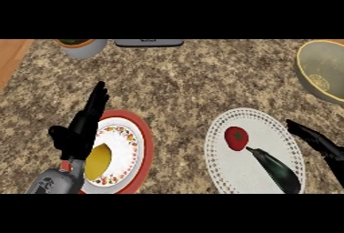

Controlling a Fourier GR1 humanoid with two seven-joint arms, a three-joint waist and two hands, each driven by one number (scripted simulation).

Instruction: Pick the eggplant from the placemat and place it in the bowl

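Head view, steeply down on speckled counter (181,86). On lower right part of white placemat (259,120): eggplant (275,170), dark and glossy, lying aslant, stem end toward placemat's middle. On same placemat, just up-left of eggplant's stem: red tomato (236,138), touching or not, cannot tell. At placemat's right edge: right hand (319,141), fingers straight and unclenched, grasping nothing, just beside eggplant yet apart from it. Beyond placemat's upper right, well apart: bowl (322,73). Well left of placemat: left hand (84,125), fingers straight, likewise grasping nothing, over patterned plate (128,136) bearing yellow item (99,160). Far up-left of placemat: grey pot (84,48).
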